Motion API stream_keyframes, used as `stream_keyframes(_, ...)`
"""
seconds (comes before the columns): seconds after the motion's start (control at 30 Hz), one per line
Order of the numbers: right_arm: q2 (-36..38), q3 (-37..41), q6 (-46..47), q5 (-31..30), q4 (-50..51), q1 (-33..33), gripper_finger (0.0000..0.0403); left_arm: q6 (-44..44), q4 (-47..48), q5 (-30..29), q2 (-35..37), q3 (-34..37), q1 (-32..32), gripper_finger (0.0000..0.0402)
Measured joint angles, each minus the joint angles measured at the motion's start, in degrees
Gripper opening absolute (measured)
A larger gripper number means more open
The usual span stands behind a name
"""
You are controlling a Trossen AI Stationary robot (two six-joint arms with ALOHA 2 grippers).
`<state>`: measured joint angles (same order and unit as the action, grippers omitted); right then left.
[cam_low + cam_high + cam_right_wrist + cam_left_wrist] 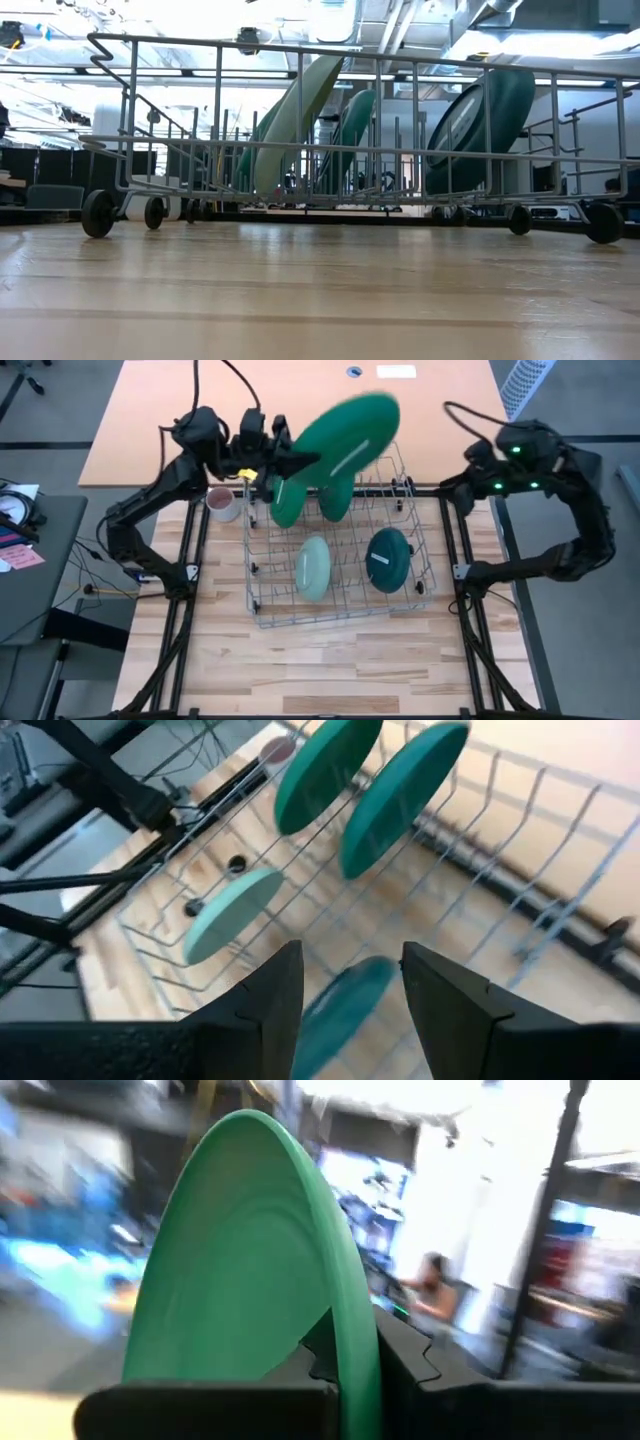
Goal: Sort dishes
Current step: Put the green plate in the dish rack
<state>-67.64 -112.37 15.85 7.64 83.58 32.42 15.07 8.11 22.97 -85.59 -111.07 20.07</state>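
My left gripper (305, 460) is shut on a large dark green plate (350, 428), which it holds up over the far side of the wire dish rack (420, 575). In the rack two more large green plates (288, 502) (336, 495) stand on edge between the tines at the far end. A pale mint plate (313, 567) and a dark teal plate (388, 560) lean nearer the front. My right gripper (350, 995) stands open beyond the rack's right side (462, 478), high above the teal plate (340, 1010), touching nothing. My left gripper pinches the green plate's rim (345, 1342) between its two fingers, one finger on each face. The fingers (300, 461) come about level from the table's left. The plate is lifted clear above the rack, tilted, its body reaching away from the fingers toward the far right.
A small pinkish mug (222, 503) stands on the table just left of the rack's far left corner, under my left arm. The rack rolls on small wheels (97, 213). Bare wood lies in front of the rack. A person shows in the room behind.
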Motion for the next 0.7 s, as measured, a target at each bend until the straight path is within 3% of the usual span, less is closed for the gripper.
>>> stream_keyframes(0.13, 1.51, -0.01, -3.74, 0.02, 0.23, 2.84, 0.0175, -10.83, -6.22, -6.58, -2.72, 0.0, -1.43, 0.0017)
stream_keyframes(0.3, 1.62, 0.04, -4.7, 0.18, 0.23, 4.79, 0.0175, -23.06, -14.98, -7.86, -6.98, -0.03, -3.37, 0.0017)
stream_keyframes(0.47, 1.19, 0.04, -5.26, 0.22, 0.26, 6.13, 0.0175, -36.65, -16.5, -7.85, -10.27, -1.73, -6.7, 0.0017)
stream_keyframes(0.6, 0.94, 0.06, -5.41, 0.24, 0.19, 8.17, 0.0175, -37.97, -23.34, -3.92, -11.4, -1.92, -8.05, 0.0021)
stream_keyframes(0.7, 0.86, 0.06, -5.68, 0.24, 0.13, 10.12, 0.0175, -38.16, -24.55, -6.0, -10.93, -2.15, -8.16, 0.0022)
